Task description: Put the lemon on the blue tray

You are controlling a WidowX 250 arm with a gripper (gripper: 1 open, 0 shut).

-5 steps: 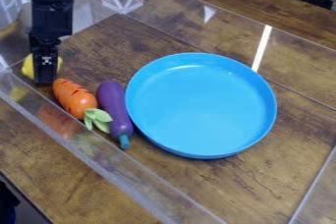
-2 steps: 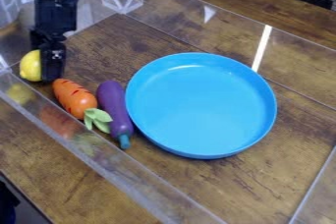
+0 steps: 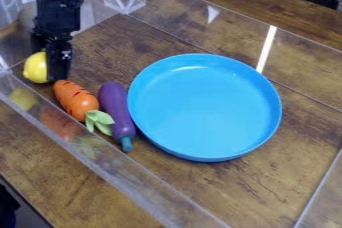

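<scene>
Lemon beside the narrow jaws, off the blue tray

There is one lemon (image 3: 36,69), one carrot (image 3: 76,99), one eggplant (image 3: 114,111), one blue tray (image 3: 205,107) and one robot arm (image 3: 56,12). The lemon is at the left side of the view, near the leafy carrot's upper end. The purple eggplant lies between the carrot and the tray, all on the wooden tabletop (image 3: 147,192).

Compared with the first earlier frame, more of the lemon's yellow surface is now visible; there, the dark jaws covered its middle. The carrot, the eggplant and the tray keep their places.

The jaws (image 3: 58,65) are narrow, in a closed state. In the view, they overlap the right side of the lemon, and its left side is uncovered. I cannot tell if they grip it.
</scene>
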